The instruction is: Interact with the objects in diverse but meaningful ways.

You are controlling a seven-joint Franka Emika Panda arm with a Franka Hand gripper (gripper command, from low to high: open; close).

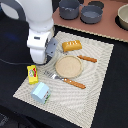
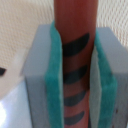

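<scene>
We see the white arm standing over the far-left part of a pale woven placemat (image 1: 95, 75) that lies on a dark table (image 1: 112, 107), and the wrist view shows its pincer (image 2: 75, 75) pinching a red-brown cylinder with dark stripes (image 2: 75, 30), its grey fingers (image 2: 37, 65) with teal pads (image 2: 54, 75) pressed against the cylinder on both sides; what that cylinder is, we cannot tell. In the exterior view the arm's body hides the held piece, so we cannot place it more closely than beside the round tan plate (image 1: 68, 65), which sits near the middle of the mat. The orange ridged bread loaf (image 1: 72, 46) lies near the mat's far edge, just beyond the plate. The small yellow packet with a red mark (image 1: 32, 74) rests at the mat's left edge in the exterior view, and the small pale blue carton (image 1: 40, 92) stands at the mat's near-left corner. A wooden-handled fork (image 1: 70, 81) lies on the near side of the plate, and a second wooden-handled utensil (image 1: 87, 58) lies by the plate's far-right side. Off the mat, on a tan surface at the back, we see dark grey pots (image 1: 91, 13) and another bowl (image 1: 123, 17) at the picture's right edge.
</scene>
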